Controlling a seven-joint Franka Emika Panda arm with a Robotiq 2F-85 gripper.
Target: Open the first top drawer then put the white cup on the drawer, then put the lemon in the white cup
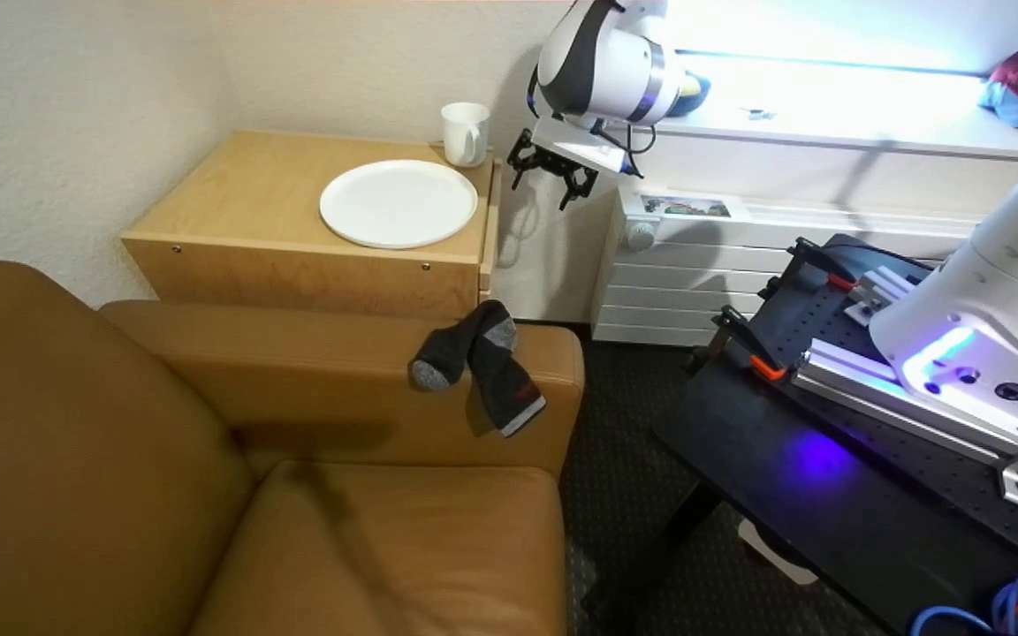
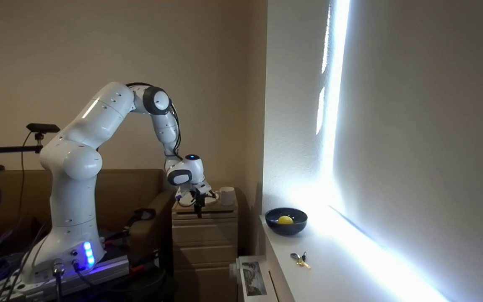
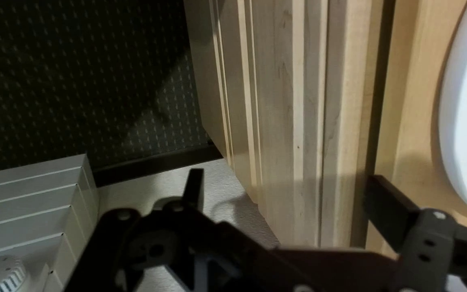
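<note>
- Two fingers on my gripper (image 3: 284, 182) stand spread wide, and I see nothing pinched between them.
- In the wrist view the top drawer (image 3: 351, 101) runs its long edge from about 12 to 6 o'clock, while my fingers face each other along 9 to 3. The opening pull turns on that crossing: one finger behind the edge, one in front.
- At 3 o'clock is the nearer finger (image 3: 389, 211); its tip overlaps the dark slot (image 3: 382, 61) between the drawer and the cabinet (image 3: 414, 101) top.
- From an exterior view the drawer lies between 8 and 9 o'clock of my gripper, near it, with wall (image 1: 546, 274) showing between, so I judge them apart.
- I take the drawer to be unopened or barely out; the slot alone does not tell me which. I'd go toward it, then draw back.
- Upright on the cabinet, the white cup (image 1: 458, 132) is at about 10 o'clock from my gripper there, and between 1 and 2 o'clock of the plate (image 1: 398, 208).
- Last in turn, the lemon (image 2: 285, 219) sits in a dark bowl (image 2: 287, 230) on the sill (image 2: 321, 272), near 3 o'clock of my gripper in an exterior view.
</note>
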